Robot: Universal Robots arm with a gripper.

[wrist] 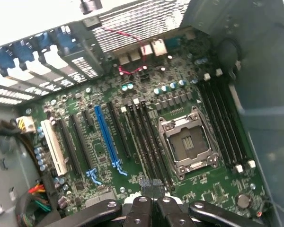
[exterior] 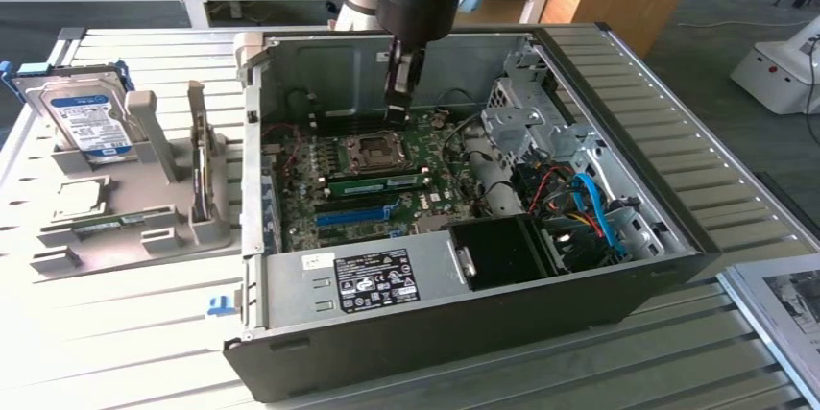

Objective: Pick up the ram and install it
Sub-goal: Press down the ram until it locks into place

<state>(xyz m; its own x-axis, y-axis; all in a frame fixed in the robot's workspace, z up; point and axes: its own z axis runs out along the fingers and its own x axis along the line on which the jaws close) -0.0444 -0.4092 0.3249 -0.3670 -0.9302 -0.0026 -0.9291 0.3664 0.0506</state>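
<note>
Ram [exterior: 374,182] seated green in motherboard slot, pincer [wrist: 151,201] closed and empty above it, CPU socket [wrist: 187,142] beside.

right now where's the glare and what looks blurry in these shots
Exterior view: strong light washes out the slatted table near the grey holder, while the computer case interior stays dim. Wrist view: the vent grille is blown out white, and the hand up close looks soft.

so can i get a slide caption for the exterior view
Shut gripper lowered into the open computer case above the motherboard, where a green ram stick sits beside the CPU socket.
</note>
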